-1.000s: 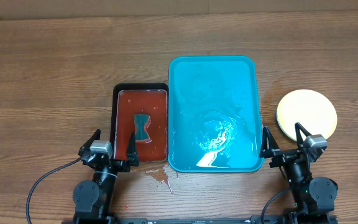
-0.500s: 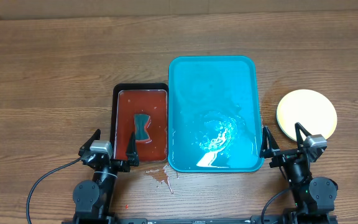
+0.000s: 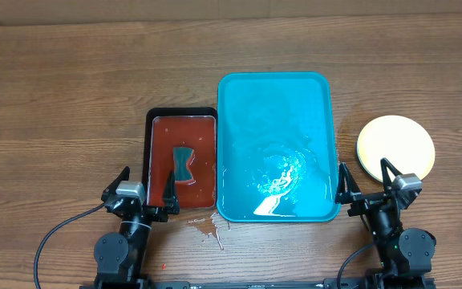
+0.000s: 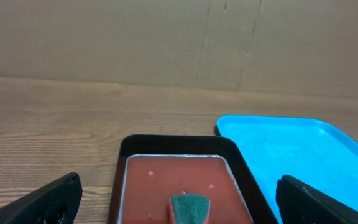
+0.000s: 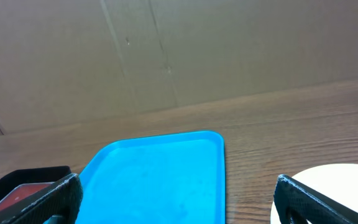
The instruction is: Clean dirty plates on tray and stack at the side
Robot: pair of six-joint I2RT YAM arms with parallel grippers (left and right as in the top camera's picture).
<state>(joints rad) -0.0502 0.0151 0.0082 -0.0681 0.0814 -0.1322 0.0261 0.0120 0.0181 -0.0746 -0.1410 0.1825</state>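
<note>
Beside the tray (image 3: pixel 273 104), plates (image 3: pixel 395 147) seemingly unmoved.

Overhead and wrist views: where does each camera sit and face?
Overhead: above the table, looking straight down on blue tray, black tray, yellow plate; left tool and right tool at bottom.
Left wrist: low on left arm, facing forward over black tray and sponge; own fingers in bottom corners.
Right wrist: same, over blue tray and plate; own fingers likewise.
Shared: both wrist views show the blue tray.

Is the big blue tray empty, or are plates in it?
Empty of plates: the tray shows only a wet sheen; a yellow plate sits outside it.
</note>
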